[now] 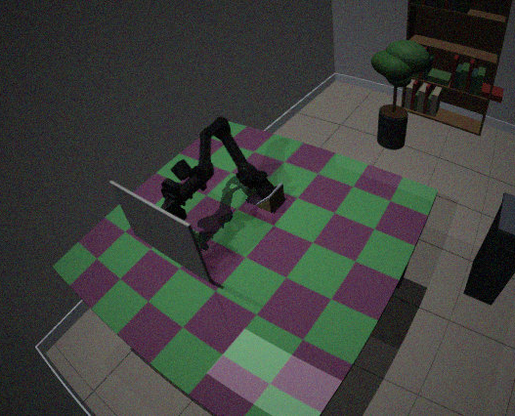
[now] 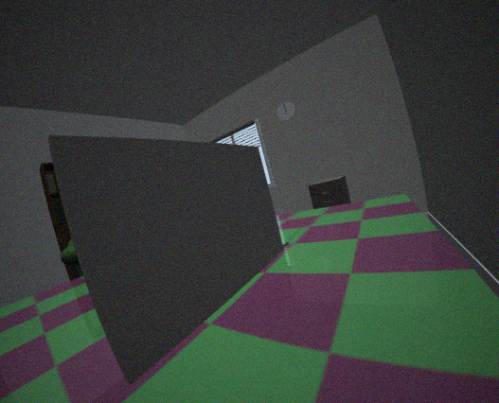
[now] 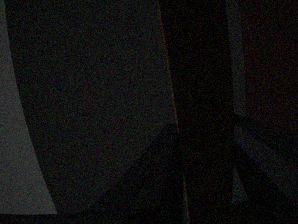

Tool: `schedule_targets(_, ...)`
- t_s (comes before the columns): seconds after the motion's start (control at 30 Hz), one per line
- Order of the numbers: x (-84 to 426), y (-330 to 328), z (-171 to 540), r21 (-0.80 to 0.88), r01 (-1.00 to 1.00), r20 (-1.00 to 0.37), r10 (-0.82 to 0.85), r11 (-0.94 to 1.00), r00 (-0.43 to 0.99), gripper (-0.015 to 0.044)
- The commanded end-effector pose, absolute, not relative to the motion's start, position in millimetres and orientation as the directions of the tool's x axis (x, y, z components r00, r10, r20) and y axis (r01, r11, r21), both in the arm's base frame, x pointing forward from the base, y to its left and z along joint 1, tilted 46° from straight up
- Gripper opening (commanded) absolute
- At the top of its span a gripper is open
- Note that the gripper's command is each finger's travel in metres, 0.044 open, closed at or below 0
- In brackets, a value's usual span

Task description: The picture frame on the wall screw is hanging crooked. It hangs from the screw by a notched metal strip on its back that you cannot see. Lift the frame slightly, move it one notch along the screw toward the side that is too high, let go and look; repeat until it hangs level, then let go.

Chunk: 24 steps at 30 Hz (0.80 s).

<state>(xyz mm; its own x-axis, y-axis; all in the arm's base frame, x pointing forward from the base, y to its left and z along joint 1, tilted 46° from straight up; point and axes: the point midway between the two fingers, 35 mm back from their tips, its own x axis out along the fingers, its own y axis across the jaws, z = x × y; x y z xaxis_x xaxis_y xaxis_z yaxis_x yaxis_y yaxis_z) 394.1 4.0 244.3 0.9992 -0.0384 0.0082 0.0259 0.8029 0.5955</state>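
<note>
The wall panel (image 1: 165, 234) (image 2: 169, 236) stands upright on the table. The exterior camera sees only its blank back, and it hides the screw. My gripper (image 1: 176, 211) (image 3: 201, 129) is close to the panel's other face, partly behind its top edge in the top view. In the wrist view a dark upright bar with a thin orange edge, the picture frame (image 3: 197, 50), runs between the two dark fingers. The gripper is shut on it. The frame cannot be made out in either the top or the exterior view, so its tilt, the screw and the notched strip are hidden.
The checkered table (image 1: 317, 298) (image 2: 406, 303) carries the panel and the arm (image 1: 219, 128). A small brown block (image 1: 274, 199) with a pale edge is by the arm's base. A potted plant (image 1: 392, 127), a bookshelf (image 1: 455, 46) and a dark cabinet (image 1: 497, 254) stand beyond the table.
</note>
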Motion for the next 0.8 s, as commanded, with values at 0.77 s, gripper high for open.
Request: schedule_targets(0.77, 394.2, 6.1, 248.6, 0.598, 0.013, 0.016, -0.029, 0.801, 0.999, 0.0000)
